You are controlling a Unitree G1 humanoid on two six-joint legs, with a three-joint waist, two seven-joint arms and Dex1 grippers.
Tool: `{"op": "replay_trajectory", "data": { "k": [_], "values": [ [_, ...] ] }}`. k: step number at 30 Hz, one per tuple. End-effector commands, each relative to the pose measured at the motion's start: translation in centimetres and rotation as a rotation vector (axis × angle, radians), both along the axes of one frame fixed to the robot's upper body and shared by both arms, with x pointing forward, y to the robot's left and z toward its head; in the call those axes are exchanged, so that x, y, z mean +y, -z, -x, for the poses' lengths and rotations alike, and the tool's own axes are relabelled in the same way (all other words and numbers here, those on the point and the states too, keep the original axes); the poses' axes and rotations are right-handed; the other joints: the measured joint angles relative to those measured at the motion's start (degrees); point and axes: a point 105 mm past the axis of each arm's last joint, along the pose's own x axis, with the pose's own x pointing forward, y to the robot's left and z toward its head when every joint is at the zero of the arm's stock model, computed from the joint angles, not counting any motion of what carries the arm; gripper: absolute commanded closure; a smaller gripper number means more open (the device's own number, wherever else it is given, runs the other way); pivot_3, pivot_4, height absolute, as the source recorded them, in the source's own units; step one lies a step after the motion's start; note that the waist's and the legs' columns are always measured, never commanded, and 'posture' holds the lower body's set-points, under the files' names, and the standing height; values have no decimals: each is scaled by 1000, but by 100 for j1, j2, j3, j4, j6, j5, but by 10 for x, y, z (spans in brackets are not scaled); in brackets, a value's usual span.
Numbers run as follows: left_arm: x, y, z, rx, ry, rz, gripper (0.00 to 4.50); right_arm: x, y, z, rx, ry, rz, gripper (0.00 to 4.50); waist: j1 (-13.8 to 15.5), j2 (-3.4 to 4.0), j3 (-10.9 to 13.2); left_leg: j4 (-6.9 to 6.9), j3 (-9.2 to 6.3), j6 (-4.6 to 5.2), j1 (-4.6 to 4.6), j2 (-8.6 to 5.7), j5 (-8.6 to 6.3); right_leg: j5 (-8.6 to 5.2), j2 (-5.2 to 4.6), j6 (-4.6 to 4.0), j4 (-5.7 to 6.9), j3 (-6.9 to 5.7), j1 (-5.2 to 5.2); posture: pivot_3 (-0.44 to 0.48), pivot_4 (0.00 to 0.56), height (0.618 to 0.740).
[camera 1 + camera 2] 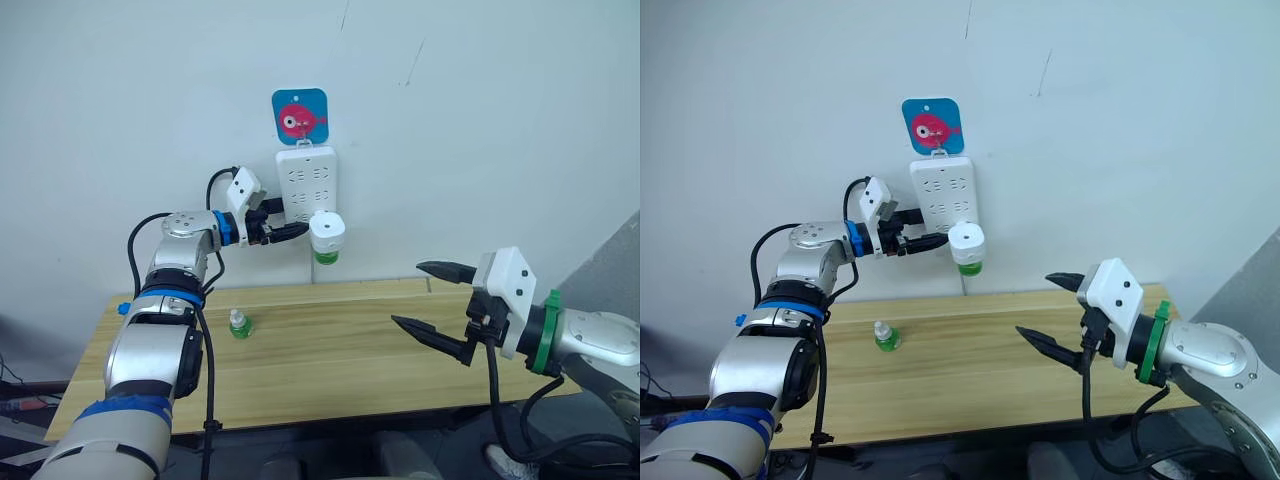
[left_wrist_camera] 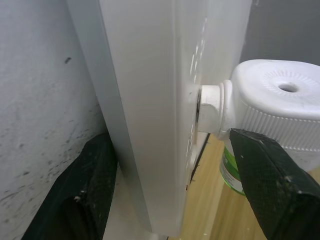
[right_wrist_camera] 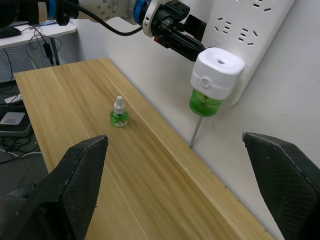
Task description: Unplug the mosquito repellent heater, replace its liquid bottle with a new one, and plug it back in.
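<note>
The right gripper [image 1: 432, 298] has its two black fingers spread wide apart, and they hold nothing. It hangs in the air over the near right part of the wooden table [image 1: 330, 360], well apart from the wall.

On the table, a bit further back and to the left, stands a small spare liquid bottle [image 1: 239, 324] with green liquid and a white cap. It stands upright and nothing touches it.

Further back, the left gripper [image 1: 290, 230] is up at the wall. Its fingers are open too. In the left wrist view one finger [image 2: 87, 190] sits between the wall and the white power strip [image 2: 150, 110], and the other finger [image 2: 272, 185] is out in front, just under the heater's white body. So the fingers sit around the strip's edge and are not squeezing the heater.

The mosquito repellent heater [image 1: 327, 232] is plugged into the lower part of the power strip, which hangs on the wall under a blue card with a pink fish [image 1: 300, 115]. Its green bottle [image 1: 326, 257] hangs below it.

The heater lies just to the right of the left fingertips. Its plug sticks straight out from the strip, away from the wall, so it most likely has to be pulled that way. The left arm is much nearer, but the right arm looks like the one to grab it.
</note>
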Motion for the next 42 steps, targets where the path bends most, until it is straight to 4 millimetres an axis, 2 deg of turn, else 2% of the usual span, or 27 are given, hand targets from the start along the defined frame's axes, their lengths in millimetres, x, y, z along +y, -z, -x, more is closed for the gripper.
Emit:
{"op": "replay_trajectory", "data": {
  "k": [1, 6, 10, 14, 16, 20, 23, 25, 31, 40, 42],
  "values": [
    [-9, -24, -1, -50, 50, 44, 1732, 1, -8, 3, -28, -7, -18, 0, -3, 0, 10, 0, 0, 0, 0, 0, 0, 0, 0, 0, -1, 0, 0, -215, 69, 740],
    [-16, -25, 1, -38, 81, 53, 3209, 2, -8, -2, -22, 16, -58, 0, -4, 0, 14, -1, -8, -1, -4, 0, -1, -1, 0, 1, -3, -3, 0, -217, 70, 740],
    [-18, -23, 2, -35, 90, 53, 3213, 5, -7, -9, -20, 36, -87, 0, -5, 0, 16, 0, -10, -1, -6, -1, -1, -1, -1, 1, -3, -3, 0, -217, 70, 740],
    [-20, -20, 4, -33, 90, 59, 3213, 21, -3, -47, -50, 200, -151, 0, -31, 1, 19, 1, -13, -2, -7, 1, -1, -1, -1, 1, -3, -4, -1, -219, 73, 740],
    [-19, -18, 5, -32, 88, 61, 3213, 37, -3, -56, -51, 228, -188, 0, -32, 8, 21, 2, -20, -2, -12, 0, 0, 0, -7, 0, 0, -6, -5, -219, 73, 740],
    [-20, -15, 7, -25, 88, 65, 3213, 60, 1, -84, -83, 365, -209, 0, -50, 8, 17, 23, -38, -7, -103, -12, 3, 20, -36, -31, 40, -8, -103, -215, 76, 740],
    [-21, -15, 9, -23, 90, 67, 3213, 71, -2, -96, -99, 425, -229, 0, -55, 11, 15, 30, -55, -10, -146, -17, 4, 22, -48, -34, 47, -19, -137, -214, 76, 740],
    [-21, -14, 9, -21, 90, 66, 3213, 79, -5, -101, -103, 436, -234, 0, -69, 12, 14, 47, -60, -23, -185, -27, 11, 23, -57, -34, 59, -19, -170, -211, 75, 740],
    [-22, -16, 10, -25, 90, 65, 3213, 98, -10, -111, -124, 436, -235, 0, -107, 12, 14, 66, -63, -6, -184, -50, 2, 22, -81, -31, 91, -19, -173, -201, 71, 740],
    [-20, -16, 11, -27, 81, 67, 3213, 97, -6, -123, -102, 460, -224, 0, -167, 12, 14, 78, -71, -4, -181, -81, 2, 20, -110, -26, 122, -22, -174, -188, 71, 740],
    [-20, -16, 11, -27, 79, 67, 3213, 96, -7, -126, -94, 469, -237, 381, -189, 12, 14, 79, -73, -4, -181, -86, 2, 19, -117, -25, 122, -24, -173, -188, 71, 740]
  ]
}}
